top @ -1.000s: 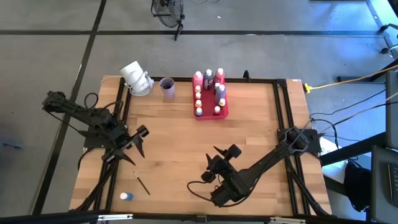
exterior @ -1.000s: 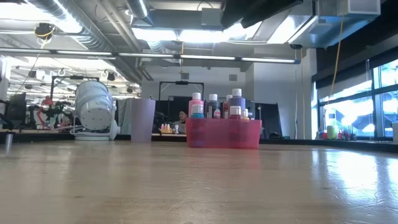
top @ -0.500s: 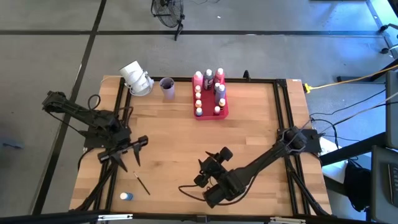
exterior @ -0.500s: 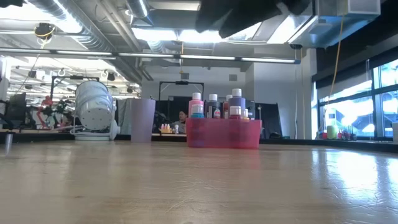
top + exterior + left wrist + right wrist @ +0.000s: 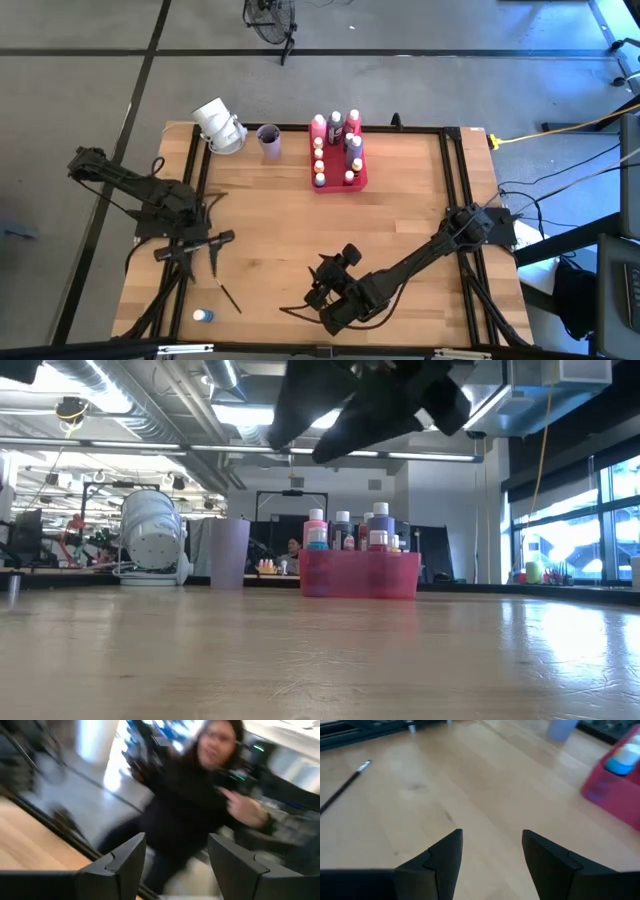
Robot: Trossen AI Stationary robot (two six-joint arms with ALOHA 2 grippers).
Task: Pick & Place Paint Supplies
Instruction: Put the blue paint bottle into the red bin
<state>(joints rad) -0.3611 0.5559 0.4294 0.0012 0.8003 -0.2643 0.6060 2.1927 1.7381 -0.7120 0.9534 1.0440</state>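
Left gripper (image 5: 213, 247): hanging open and empty near the table's left edge, above the paintbrush (image 5: 228, 295).
Right gripper (image 5: 322, 275): hovering parted, gripping nothing, over bare wood at the near middle.
Done: most paint bottles (image 5: 336, 147) are standing in the red tray (image 5: 360, 181) at the far side.
Left: the paintbrush and one blue bottle (image 5: 203, 316) are lying loose near the front-left corner.
Room: open tabletop (image 5: 400, 220) is lying between strays and tray; the lilac cup (image 5: 268, 141) is standing just beside the tray.

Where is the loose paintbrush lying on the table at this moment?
In the high view the paintbrush lies on bare wood near the table's front-left corner, just right of a lone blue bottle and below the left gripper.
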